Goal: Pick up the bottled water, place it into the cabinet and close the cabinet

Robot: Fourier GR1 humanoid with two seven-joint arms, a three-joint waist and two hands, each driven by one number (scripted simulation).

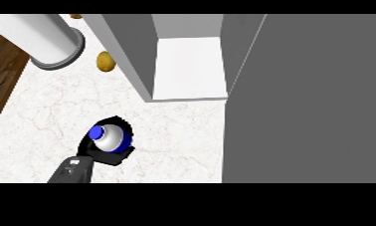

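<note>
Bottled water (107, 138), blue cap up, is sitting in the left hand (110, 156), whose black fingers are curling round it above the marble tabletop (176, 135), left of the open cabinet (187, 65) and its grey door (301, 100).

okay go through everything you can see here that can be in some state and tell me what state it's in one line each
bottled water: upright, blue cap on, held off to the cabinet's left.
left robot hand: fingers curled round the bottled water.
cabinet: open, white shelf showing with nothing on it.
cabinet door: swung open, filling the view's right side.
paper towel roll: standing upright on the counter.
right robot hand: out of view.
</note>
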